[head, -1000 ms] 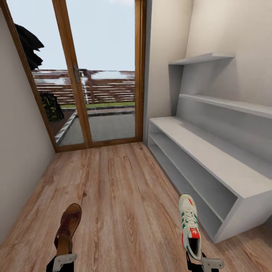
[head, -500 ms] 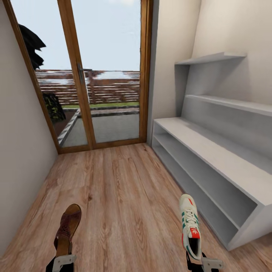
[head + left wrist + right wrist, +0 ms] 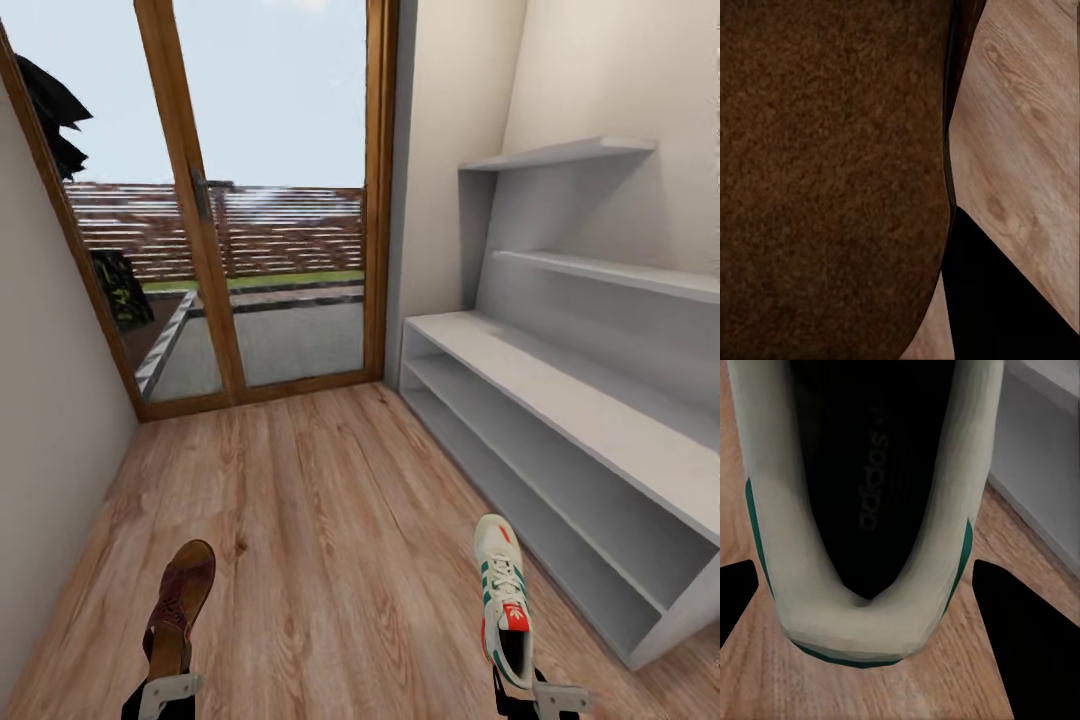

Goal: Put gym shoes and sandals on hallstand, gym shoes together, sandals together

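Gym shoe (image 3: 503,600), white with green side stripes, a red-orange tongue tag and a dark lining, hangs toe-forward above the corridor floor (image 3: 320,520) from the right pincer (image 3: 540,700), which pinches it at the heel; in the right wrist view the shoe's (image 3: 870,510) padded pale collar curves round a black insole with printed lettering, and the two dark fingers (image 3: 1027,645) sit on either side of the heel. On the other side the left pincer (image 3: 165,695) holds a sandal (image 3: 180,605) by its rear end, a slim flat brown leather shape with a rounded toe pointing ahead; close up, its sole (image 3: 832,172) shows a grainy, suede-like dark-brown surface with a smoothly curved edge. The floor is light brown wood-grain planking running toward a glazed door (image 3: 260,200) in a warm wooden frame. Along the right wall stands the hallstand (image 3: 560,420), pale grey and matte, a low bench top over two open shelf levels, with two stepped wall shelves above it. The shoe hangs just beside the hallstand's near end, not touching it.
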